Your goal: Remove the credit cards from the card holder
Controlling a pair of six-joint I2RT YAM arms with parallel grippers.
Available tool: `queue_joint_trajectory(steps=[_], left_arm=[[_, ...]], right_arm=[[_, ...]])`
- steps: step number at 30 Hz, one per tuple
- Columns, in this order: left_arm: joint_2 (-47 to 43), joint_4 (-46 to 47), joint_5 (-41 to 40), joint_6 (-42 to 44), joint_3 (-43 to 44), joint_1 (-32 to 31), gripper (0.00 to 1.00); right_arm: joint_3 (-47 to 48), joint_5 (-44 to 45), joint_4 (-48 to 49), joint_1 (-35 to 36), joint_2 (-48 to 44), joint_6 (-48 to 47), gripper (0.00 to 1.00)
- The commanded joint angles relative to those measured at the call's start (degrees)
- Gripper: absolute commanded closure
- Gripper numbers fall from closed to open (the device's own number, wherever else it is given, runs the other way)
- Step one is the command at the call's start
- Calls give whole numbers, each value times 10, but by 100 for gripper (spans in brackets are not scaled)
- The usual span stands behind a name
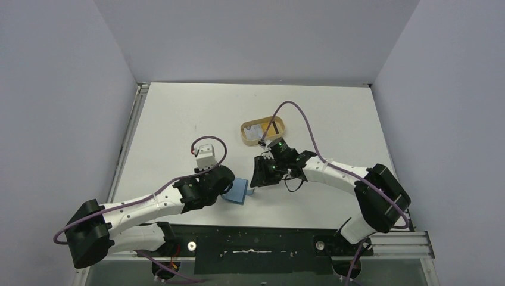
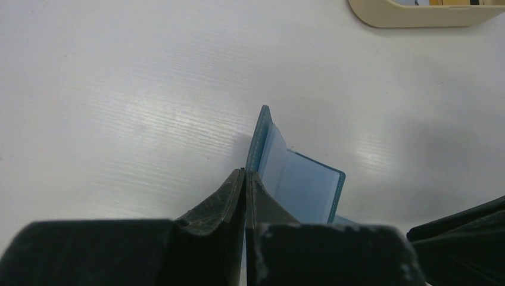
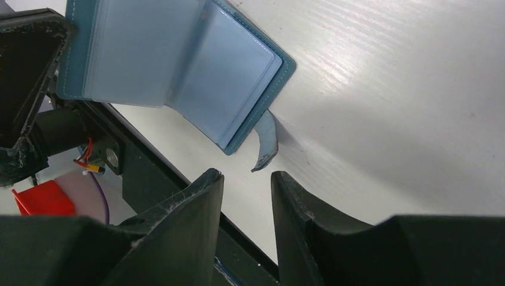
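The teal-blue card holder [image 1: 239, 190] lies open near the table's front edge, and its pale slots [image 3: 178, 65] look bare. My left gripper [image 2: 245, 173] is shut on one cover of the card holder [image 2: 298, 185], holding that flap up. Its snap tab [image 3: 265, 146] curls off the lower edge. My right gripper [image 3: 245, 174] hovers just right of the holder with its jaws apart and nothing between them; it also shows in the top view [image 1: 257, 179]. The credit cards [image 1: 262, 128], one whitish and one gold with a dark stripe, lie in the tan oval tray [image 1: 284, 127].
The tan tray [image 2: 417, 15] sits behind the right gripper, toward mid-table. A black mounting rail [image 3: 149, 173] runs along the near edge just under the holder. A purple cable [image 1: 304, 119] loops over the right arm. Grey walls enclose the table.
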Motion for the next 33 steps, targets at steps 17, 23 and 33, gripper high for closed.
queue_joint_trajectory(steps=[17, 23, 33], left_arm=[[-29, -13, -20, -32, -7, -4, 100], [-34, -18, -17, -42, -15, -4, 100], [-37, -22, -18, -44, -16, -4, 100]], right_arm=[[43, 51, -20, 38, 48, 42, 78], [43, 66, -16, 39, 40, 42, 84], [21, 61, 17, 37, 39, 60, 100]])
